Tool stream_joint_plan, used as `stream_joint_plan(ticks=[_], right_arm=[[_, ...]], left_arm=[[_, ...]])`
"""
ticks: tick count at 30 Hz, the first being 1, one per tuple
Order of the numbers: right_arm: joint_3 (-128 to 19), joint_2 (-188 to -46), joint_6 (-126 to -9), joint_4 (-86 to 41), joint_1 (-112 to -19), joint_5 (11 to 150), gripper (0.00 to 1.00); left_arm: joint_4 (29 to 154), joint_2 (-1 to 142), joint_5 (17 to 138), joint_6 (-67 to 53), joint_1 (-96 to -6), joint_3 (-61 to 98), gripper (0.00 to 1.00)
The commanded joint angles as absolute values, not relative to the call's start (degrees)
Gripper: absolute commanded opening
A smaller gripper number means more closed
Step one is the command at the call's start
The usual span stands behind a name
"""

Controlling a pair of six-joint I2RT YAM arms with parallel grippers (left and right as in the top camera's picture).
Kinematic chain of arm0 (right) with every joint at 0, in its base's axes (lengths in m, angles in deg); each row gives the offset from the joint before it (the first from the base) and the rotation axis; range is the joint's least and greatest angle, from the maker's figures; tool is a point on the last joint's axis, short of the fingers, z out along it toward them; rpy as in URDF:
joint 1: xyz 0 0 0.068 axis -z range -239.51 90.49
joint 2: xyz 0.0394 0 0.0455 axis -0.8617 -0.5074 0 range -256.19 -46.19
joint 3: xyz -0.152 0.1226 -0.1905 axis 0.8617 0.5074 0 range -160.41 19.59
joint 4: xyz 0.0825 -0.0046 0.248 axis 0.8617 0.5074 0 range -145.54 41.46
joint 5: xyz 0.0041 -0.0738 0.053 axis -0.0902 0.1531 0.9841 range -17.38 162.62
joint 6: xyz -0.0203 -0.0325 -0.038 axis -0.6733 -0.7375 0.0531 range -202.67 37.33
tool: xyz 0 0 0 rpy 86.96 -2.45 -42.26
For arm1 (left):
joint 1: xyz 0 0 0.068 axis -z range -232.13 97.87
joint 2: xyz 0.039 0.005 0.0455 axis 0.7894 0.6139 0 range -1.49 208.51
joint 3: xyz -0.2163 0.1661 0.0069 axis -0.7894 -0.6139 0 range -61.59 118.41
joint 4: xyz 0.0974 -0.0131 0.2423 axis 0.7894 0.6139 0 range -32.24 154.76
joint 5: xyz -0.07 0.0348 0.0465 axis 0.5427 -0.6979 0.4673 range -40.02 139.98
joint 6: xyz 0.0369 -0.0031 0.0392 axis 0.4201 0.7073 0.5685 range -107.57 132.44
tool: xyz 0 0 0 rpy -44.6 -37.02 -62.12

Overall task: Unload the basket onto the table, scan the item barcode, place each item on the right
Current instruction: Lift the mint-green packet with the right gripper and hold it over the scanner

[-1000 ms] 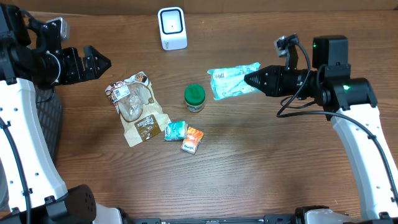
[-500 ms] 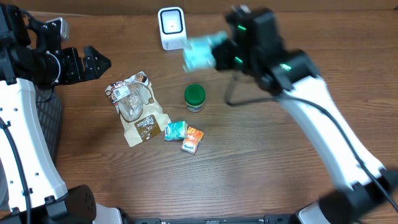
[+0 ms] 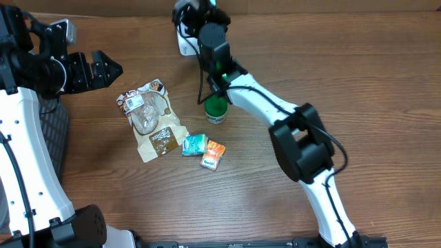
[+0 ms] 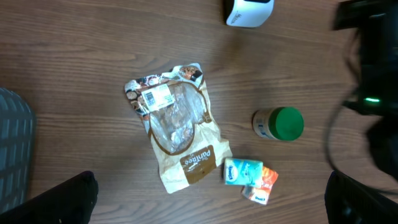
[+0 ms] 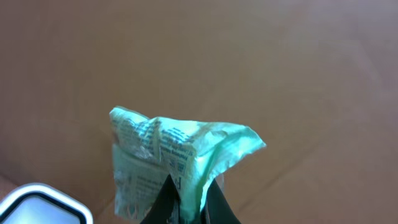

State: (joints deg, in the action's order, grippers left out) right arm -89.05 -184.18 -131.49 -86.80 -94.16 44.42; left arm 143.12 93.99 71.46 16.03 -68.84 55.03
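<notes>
Right gripper (image 5: 189, 200) has swung across to the scanner (image 5: 37, 208), clamped on the green packet (image 5: 180, 152), which sticks out past its fingertips. Left gripper (image 3: 109, 69) jaws wide apart.

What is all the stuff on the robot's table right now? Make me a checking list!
Surface: brown wooden table.
Job's things: green packet held up close to the white scanner.
Clutter: snack bag; green-lidded jar; teal packet touching orange packet.
Grippers: left gripper has jaws open and empty; right gripper has jaws shut on the green packet.
Cables: black cable hangs beside the right arm.
Surroundings: dark mesh thing at the table's left edge; cannot tell what it is.
</notes>
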Motion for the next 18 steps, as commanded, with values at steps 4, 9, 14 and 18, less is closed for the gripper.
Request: stream_joint_plan(ticks=[4,9,14,18], right_arm=[[-90.0,-191.5,-149.3,-94.3,-94.2,49.6,0.04],[-90.0,-192.3,-152.1,-95.7,-94.1,50.6,0.04],[-90.0,-192.3,-156.7,-96.1,-93.9,51.7,0.04],[-90.0,-192.3,-156.8,-95.8,-93.8,51.7,0.04]], left_arm=[[143.0,93.4,72.0,17.2,-68.9,55.8,1.0],[143.0,93.4,72.0,17.2,-68.9,55.8,0.99],[143.0,93.4,72.0,17.2,-68.9,55.8,0.99],[143.0,93.4,72.0,17.1,-68.9,55.8,1.0]])
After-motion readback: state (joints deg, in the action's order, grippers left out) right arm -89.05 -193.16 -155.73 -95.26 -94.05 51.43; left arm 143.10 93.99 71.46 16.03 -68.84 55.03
